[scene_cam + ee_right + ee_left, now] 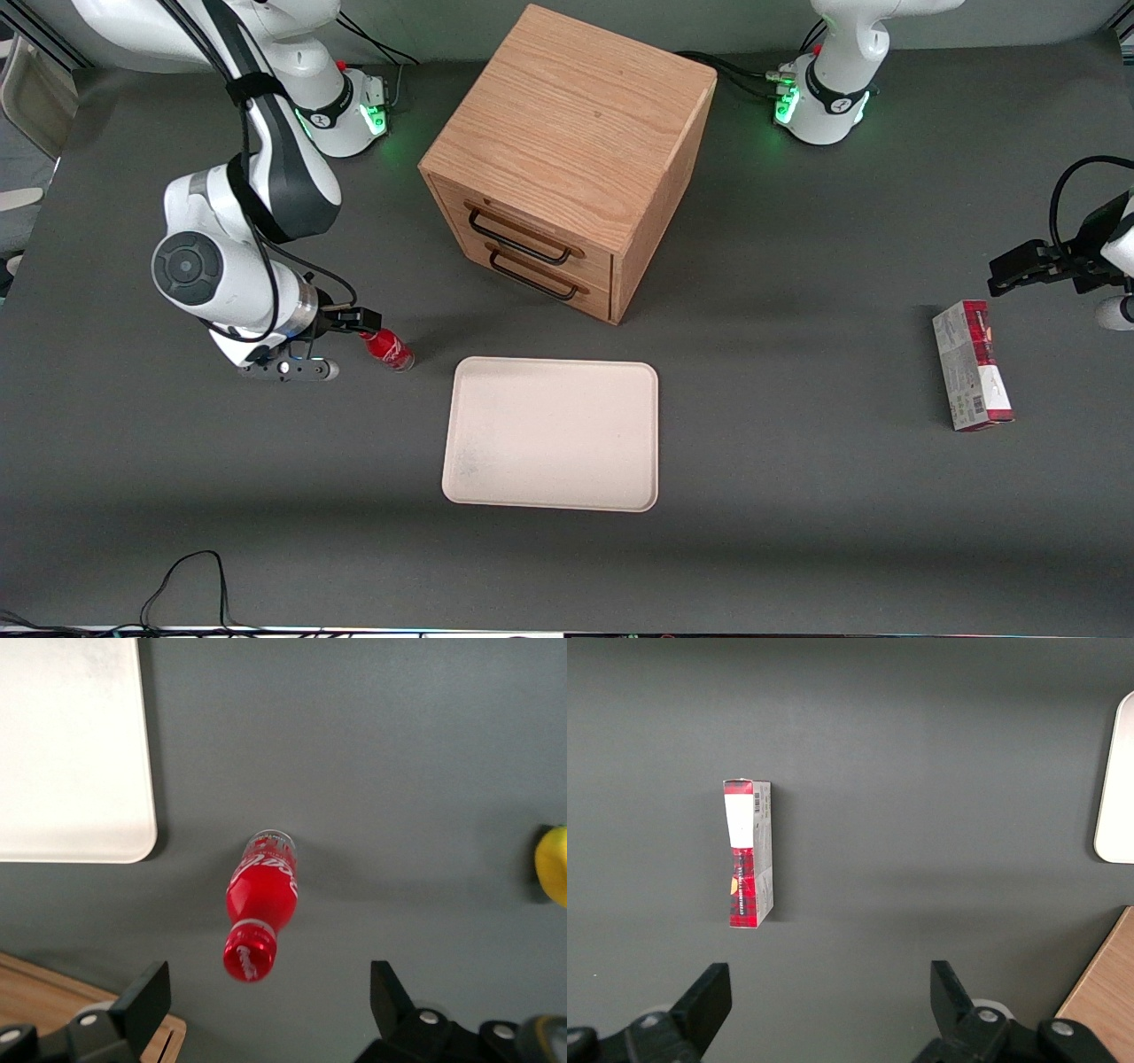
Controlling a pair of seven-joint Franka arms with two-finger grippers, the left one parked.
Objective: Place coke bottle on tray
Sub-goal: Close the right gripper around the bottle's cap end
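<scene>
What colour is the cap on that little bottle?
Red, like the coke bottle itself; clearest in the right wrist view, where the open gripper hovers above it.

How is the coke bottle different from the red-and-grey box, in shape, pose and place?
The coke bottle is small and round and stands upright beside the tray; the red-and-grey box is long and rectangular and lies flat, toward the parked arm's end of the table. The open pincer hovers above the bottle; nothing touches the box. Both are partly red and rest on the table, off the tray.
</scene>
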